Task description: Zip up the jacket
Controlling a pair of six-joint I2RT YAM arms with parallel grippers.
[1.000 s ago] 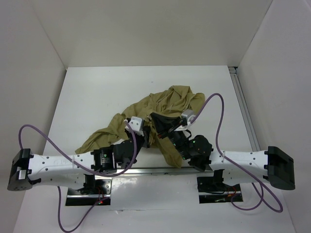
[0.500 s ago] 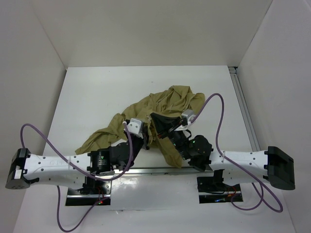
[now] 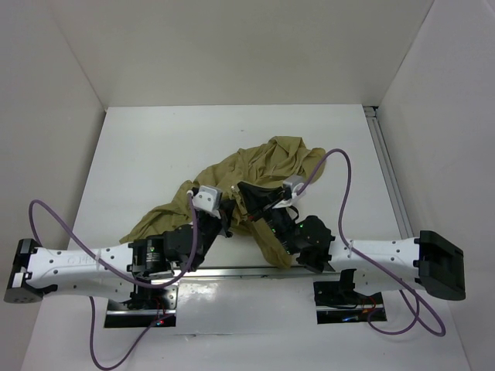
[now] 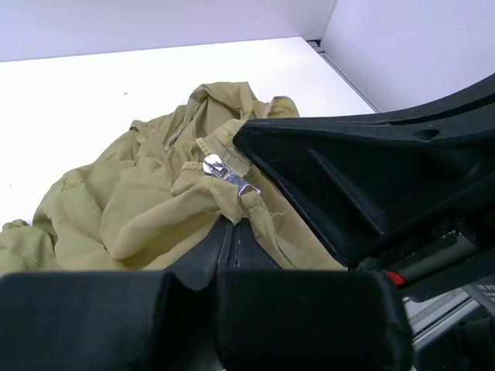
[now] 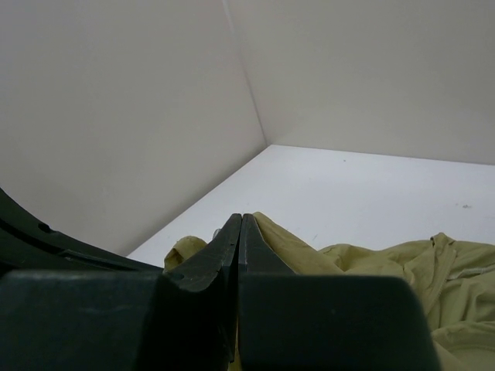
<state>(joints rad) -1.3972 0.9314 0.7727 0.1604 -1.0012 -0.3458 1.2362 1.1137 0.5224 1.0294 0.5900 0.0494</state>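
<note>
Leftward is where both arms have shifted since a second ago: the left arm's far end sits nearer the table's left edge and its wrist has drawn back a little, while the right arm has followed by a smaller amount. The jacket (image 3: 271,158) has barely changed its outline. It lies in a crumpled heap on the middle of the white table (image 3: 155,147), just ahead of the two wrists, with one sleeve trailing toward the near left. Its cloth is thin, soft and matte, an olive-tan colour, gathered into loose folds and ridges. From the left wrist view a stitched hem band shows along one edge, and a small shiny metal zipper pull (image 4: 230,176) lies tilted on the fabric just below that band. The left gripper (image 4: 232,236) has its black padded fingers pressed flat together, clenched on a fold of the jacket right under the zipper pull. The right gripper (image 5: 240,222) is likewise squeezed closed, its tapering black fingers meeting in a thin seam, and the cloth rises in a peak to its tips, so it seems to be pinching the hem. In the left wrist view that same gripper appears as a long, smooth black wedge whose point touches the hem band. Purple cables (image 3: 340,185) loop in glossy arcs over both white arms. Plain pale walls (image 3: 232,46) enclose the table on three sides.
</note>
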